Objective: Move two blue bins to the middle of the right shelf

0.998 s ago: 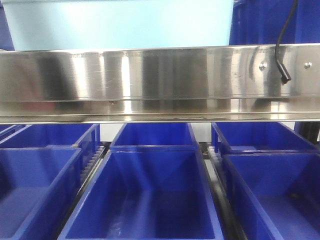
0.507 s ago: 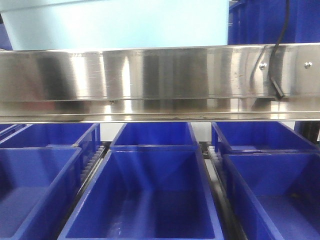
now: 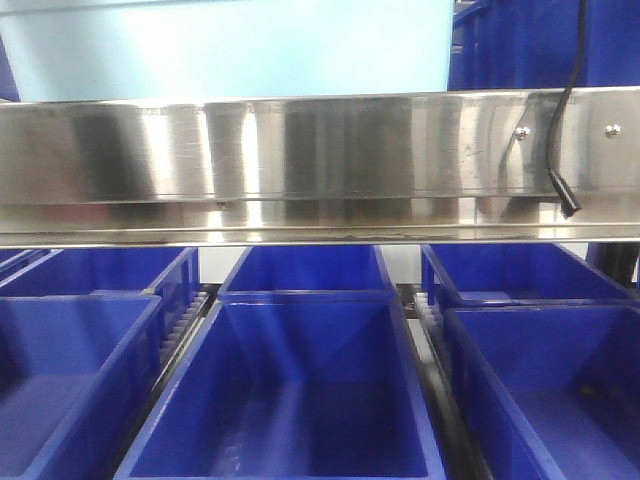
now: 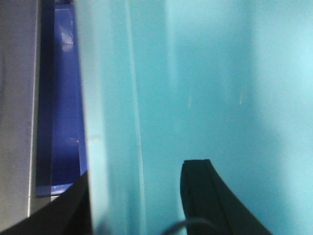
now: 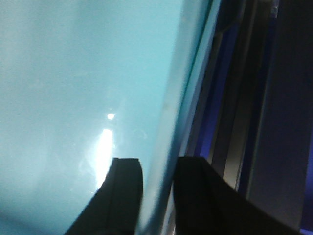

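Note:
A light blue bin (image 3: 230,50) fills the top of the front view, above and behind the steel shelf beam (image 3: 300,160). Neither gripper shows in that view. In the left wrist view my left gripper (image 4: 134,196) straddles the bin's left wall (image 4: 112,122), with one black finger on each side. In the right wrist view my right gripper (image 5: 156,181) is shut on the bin's right wall (image 5: 171,122). The bin's pale inside fills most of both wrist views (image 4: 220,73) (image 5: 73,73).
Dark blue bins stand in rows on the level below: centre (image 3: 285,400), left (image 3: 70,380), right (image 3: 550,390). Another dark blue bin (image 3: 540,40) sits at the upper right, close to the light blue one. A black cable (image 3: 565,130) hangs over the beam's right end.
The light blue bin's right edge has shifted a little to the left, showing more of the dark blue bin beside it. The black cable has swung slightly.

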`<state>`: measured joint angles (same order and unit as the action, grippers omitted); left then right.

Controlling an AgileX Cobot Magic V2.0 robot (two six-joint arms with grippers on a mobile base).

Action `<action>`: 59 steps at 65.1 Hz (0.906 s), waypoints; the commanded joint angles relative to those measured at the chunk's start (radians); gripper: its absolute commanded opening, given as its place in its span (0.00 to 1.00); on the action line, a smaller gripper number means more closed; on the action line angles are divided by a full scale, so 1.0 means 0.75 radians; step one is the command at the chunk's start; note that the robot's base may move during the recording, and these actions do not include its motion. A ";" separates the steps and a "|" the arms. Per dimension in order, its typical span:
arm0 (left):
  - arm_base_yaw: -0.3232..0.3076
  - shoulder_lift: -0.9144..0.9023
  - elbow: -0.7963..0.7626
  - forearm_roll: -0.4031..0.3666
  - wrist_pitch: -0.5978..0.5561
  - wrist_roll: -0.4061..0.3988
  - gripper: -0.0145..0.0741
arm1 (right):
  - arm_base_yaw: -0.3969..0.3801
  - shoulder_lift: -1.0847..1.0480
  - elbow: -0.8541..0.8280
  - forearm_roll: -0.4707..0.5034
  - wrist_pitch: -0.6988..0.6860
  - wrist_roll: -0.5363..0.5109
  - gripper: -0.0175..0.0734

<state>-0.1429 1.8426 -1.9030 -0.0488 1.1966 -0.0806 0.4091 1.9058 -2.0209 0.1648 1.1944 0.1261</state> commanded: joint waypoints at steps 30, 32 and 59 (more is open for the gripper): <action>0.005 -0.157 -0.007 -0.050 -0.062 0.035 0.04 | 0.005 -0.122 -0.057 -0.008 -0.039 -0.033 0.02; 0.005 -0.173 -0.019 -0.053 -0.077 0.033 0.04 | 0.005 -0.129 -0.081 -0.012 -0.040 -0.033 0.02; 0.005 -0.322 -0.243 -0.053 -0.277 0.033 0.04 | 0.005 -0.152 -0.523 -0.067 -0.103 -0.033 0.02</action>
<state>-0.1407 1.6384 -2.0593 -0.0545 1.0865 -0.0998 0.4149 1.8189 -2.3618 0.1341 1.2023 0.1237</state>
